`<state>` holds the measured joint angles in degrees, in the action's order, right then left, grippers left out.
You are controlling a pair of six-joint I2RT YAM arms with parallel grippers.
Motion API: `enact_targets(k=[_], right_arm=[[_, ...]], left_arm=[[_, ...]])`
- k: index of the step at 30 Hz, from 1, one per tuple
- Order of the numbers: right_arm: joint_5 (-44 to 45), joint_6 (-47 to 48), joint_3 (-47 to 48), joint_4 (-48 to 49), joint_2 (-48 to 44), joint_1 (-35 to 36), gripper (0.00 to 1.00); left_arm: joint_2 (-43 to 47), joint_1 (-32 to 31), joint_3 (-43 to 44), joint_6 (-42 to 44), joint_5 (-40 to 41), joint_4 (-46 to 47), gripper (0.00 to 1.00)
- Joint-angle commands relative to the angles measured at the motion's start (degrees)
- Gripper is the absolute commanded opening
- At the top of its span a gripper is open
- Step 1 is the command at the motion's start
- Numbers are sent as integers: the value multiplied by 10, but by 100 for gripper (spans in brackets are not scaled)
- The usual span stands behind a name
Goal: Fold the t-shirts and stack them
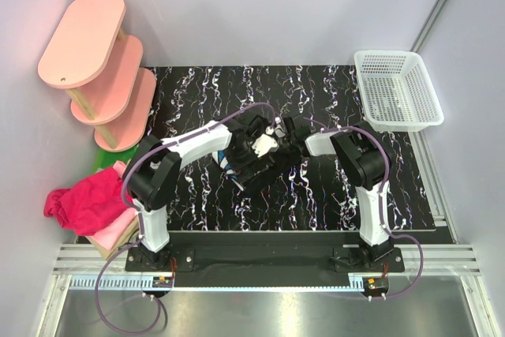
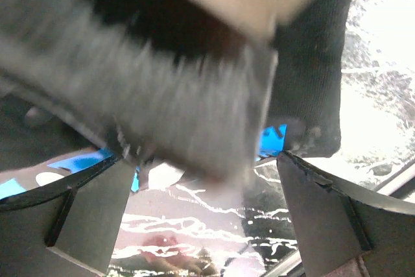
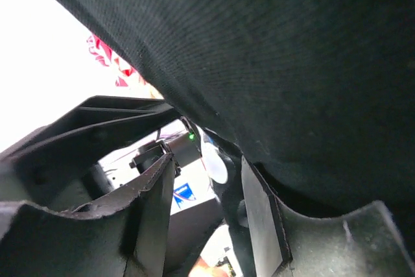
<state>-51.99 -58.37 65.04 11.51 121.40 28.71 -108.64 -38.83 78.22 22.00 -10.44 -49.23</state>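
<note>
black t-shirt [image 3: 292, 63] covering view, basket [image 1: 397, 88], pink shelf [image 1: 99, 69]

Your desk [image 1: 316, 195], black top veined white, pink three-tier shelf [image 1: 83, 37] at its far-left corner, white mesh basket [image 1: 384, 54] at far-right corner, plain pale walls [image 1: 276, 5], metal rails [image 1: 268, 254] along near edge.

Four t-shirts [image 3: 292, 63] [image 1: 79, 199] [image 1: 120, 229] [image 1: 98, 244], two arms [image 1: 189, 144] [image 1: 361, 165], one basket [image 1: 397, 91]
</note>
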Motion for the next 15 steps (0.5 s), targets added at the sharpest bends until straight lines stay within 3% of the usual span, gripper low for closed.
enact_targets(k=[1,8,15], right_arm=[[5,-6,-23,-70,-37,3,54],[9,28,69,-171,-115,3,55],[-14,34,210,-194,-16,3,55]], left_arm=[[105,15,27,10,-10,-12,99],[244,103,131,31,-47,-103,99],[318,154,107,24,-47,-113,99]])
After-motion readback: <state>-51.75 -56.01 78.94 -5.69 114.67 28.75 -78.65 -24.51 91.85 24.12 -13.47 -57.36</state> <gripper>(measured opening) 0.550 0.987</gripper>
